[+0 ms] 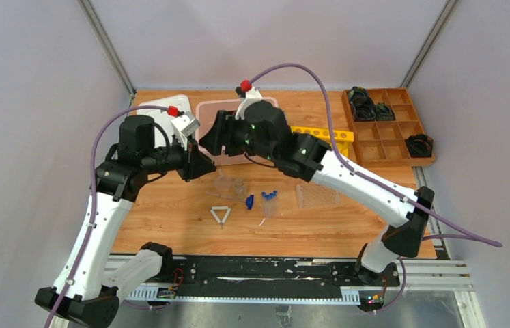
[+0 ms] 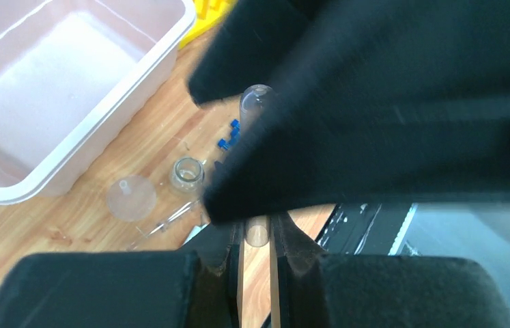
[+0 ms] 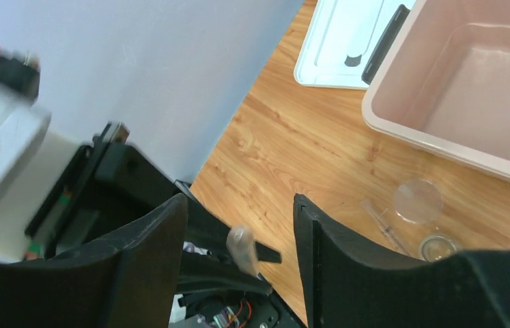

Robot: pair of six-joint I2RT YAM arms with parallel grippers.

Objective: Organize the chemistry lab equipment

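The left gripper (image 2: 257, 227) is grasping a clear tube (image 2: 256, 102) above the wooden table (image 1: 170, 219), its two fingers (image 2: 285, 239) pressing on either side of the tube's lower end. The tube's upper end is poking out beside the black body of the right arm, which is filling most of the left wrist view. The right gripper (image 3: 239, 203) is standing released, its jaws spread wide with the tube lying between them and touching neither. Both grippers are meeting in mid-air just in front of the pink bin (image 1: 235, 109), which is sitting beside a white tray (image 1: 163, 113). Below them on the table, a clear funnel (image 3: 417, 200) is lying next to a small glass beaker (image 3: 440, 247) and a thin rod (image 3: 383, 220). Nearer the arm bases, a white triangle frame (image 1: 220, 214), a group of tubes with blue caps (image 1: 269, 201) and a clear plastic tray (image 1: 317, 196) are resting apart from one another.
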